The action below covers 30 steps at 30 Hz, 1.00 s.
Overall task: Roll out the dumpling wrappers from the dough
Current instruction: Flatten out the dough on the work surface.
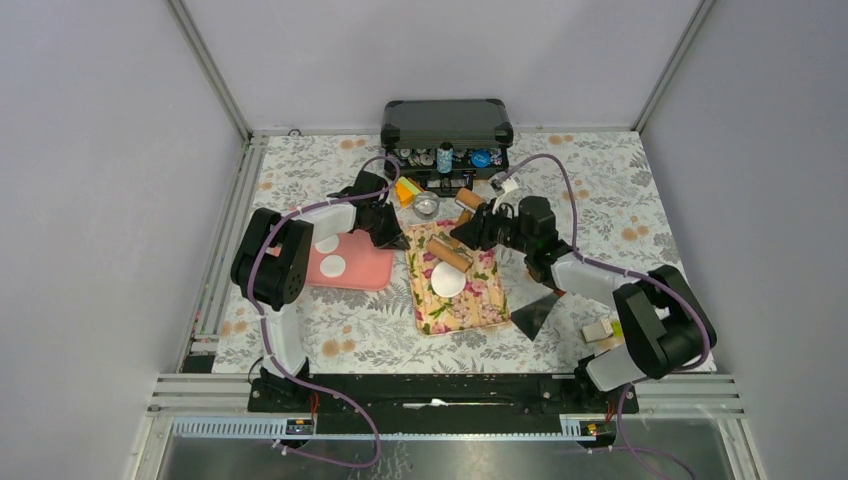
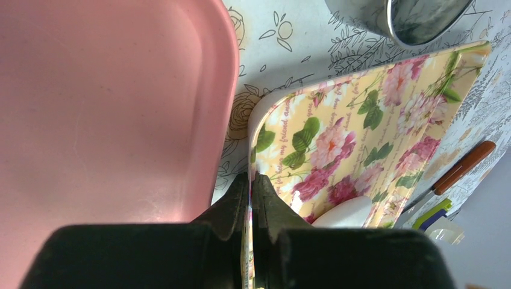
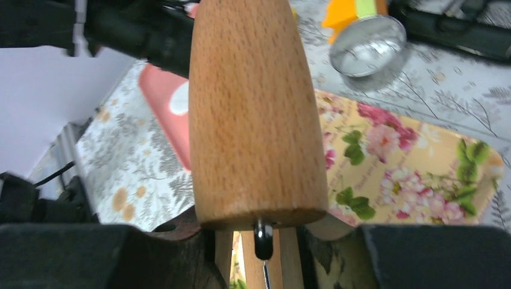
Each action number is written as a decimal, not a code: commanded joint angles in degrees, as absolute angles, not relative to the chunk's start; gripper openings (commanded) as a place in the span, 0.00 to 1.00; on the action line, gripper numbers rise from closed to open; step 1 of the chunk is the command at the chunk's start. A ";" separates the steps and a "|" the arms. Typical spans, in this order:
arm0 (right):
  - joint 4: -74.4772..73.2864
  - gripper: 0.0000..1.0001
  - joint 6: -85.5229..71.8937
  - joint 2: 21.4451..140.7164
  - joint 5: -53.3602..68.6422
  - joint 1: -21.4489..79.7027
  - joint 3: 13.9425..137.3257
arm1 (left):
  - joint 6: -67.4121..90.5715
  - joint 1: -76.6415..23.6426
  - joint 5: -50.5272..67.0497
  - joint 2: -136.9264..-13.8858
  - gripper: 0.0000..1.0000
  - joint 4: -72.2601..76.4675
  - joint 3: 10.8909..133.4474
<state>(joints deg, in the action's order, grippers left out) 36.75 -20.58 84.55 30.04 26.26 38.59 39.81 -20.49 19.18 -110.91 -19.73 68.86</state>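
Note:
A flattened white round of dough [image 1: 448, 281] lies on the floral board [image 1: 470, 305]; it also shows in the left wrist view [image 2: 343, 212]. Two small white wrappers [image 1: 333, 265] lie on the pink tray [image 1: 365, 270]. My right gripper [image 1: 487, 232] [image 3: 262, 247] is shut on the wooden handle of the rolling pin [image 1: 450, 255] [image 3: 253, 108], whose roller sits just beyond the dough round. My left gripper [image 1: 398, 238] [image 2: 250, 183] is shut on the floral board's left edge [image 2: 337, 138], next to the pink tray [image 2: 108, 108].
A silver tin [image 1: 426, 206] [image 3: 367, 45] stands behind the board. An open black case [image 1: 447, 125] with small items is at the back. A black scraper [image 1: 533, 315] and a white-and-green block [image 1: 600, 330] lie right of the board. The scraper has a brown handle.

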 commanded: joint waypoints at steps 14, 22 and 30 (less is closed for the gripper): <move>35.89 0.00 -14.06 93.47 17.05 32.14 30.34 | 41.75 -19.67 17.48 -111.38 0.00 -18.46 67.55; 32.72 0.00 -9.59 93.38 24.31 32.71 29.05 | 41.53 -18.51 18.19 -111.34 0.00 -18.20 67.92; 29.88 0.00 -3.23 91.97 29.56 33.49 28.21 | 41.06 -18.19 18.08 -110.93 0.00 -18.70 68.48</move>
<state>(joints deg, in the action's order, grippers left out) 44.71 -10.33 90.21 25.78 31.86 32.18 40.80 -19.88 20.32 -110.96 -19.18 68.60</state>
